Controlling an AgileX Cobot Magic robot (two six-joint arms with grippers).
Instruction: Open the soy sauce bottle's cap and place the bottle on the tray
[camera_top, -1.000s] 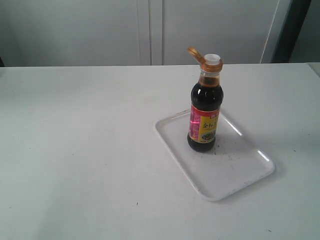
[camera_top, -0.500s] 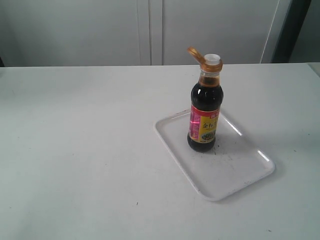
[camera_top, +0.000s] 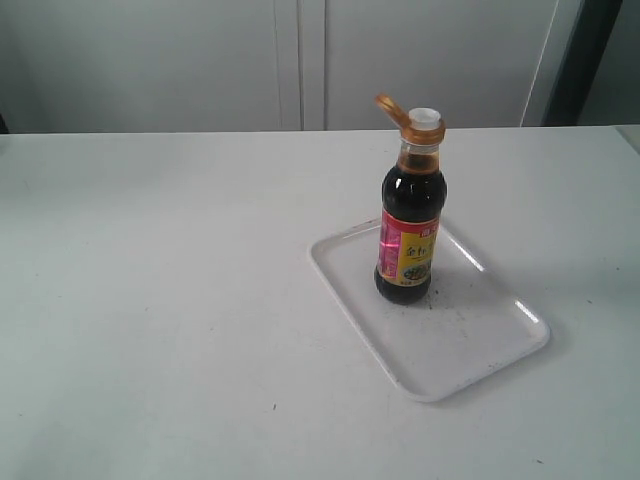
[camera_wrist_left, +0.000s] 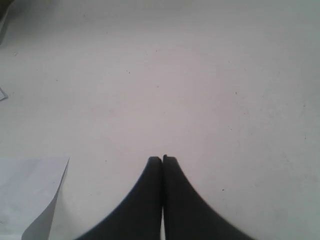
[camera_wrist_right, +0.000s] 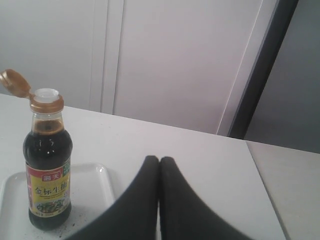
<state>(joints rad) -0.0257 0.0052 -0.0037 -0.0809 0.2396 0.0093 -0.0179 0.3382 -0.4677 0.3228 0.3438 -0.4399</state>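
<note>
The soy sauce bottle (camera_top: 409, 232) stands upright on the white tray (camera_top: 470, 340), near its middle. Its gold-bronze cap (camera_top: 389, 106) is flipped back on its hinge, and the white spout shows. No gripper appears in the exterior view. From the right wrist view I see the bottle (camera_wrist_right: 48, 166) on the tray (camera_wrist_right: 92, 187), its cap (camera_wrist_right: 14, 82) open. My right gripper (camera_wrist_right: 159, 160) is shut and empty, well apart from the bottle. My left gripper (camera_wrist_left: 162, 159) is shut with nothing in it, over bare white table.
The white table (camera_top: 160, 300) stretches left of the tray. White cabinet doors (camera_top: 300, 60) and a dark post (camera_top: 580, 60) stand behind it. A pale sheet (camera_wrist_left: 25, 195) lies near the left gripper. The table's right edge (camera_wrist_right: 262, 190) runs beside the right gripper.
</note>
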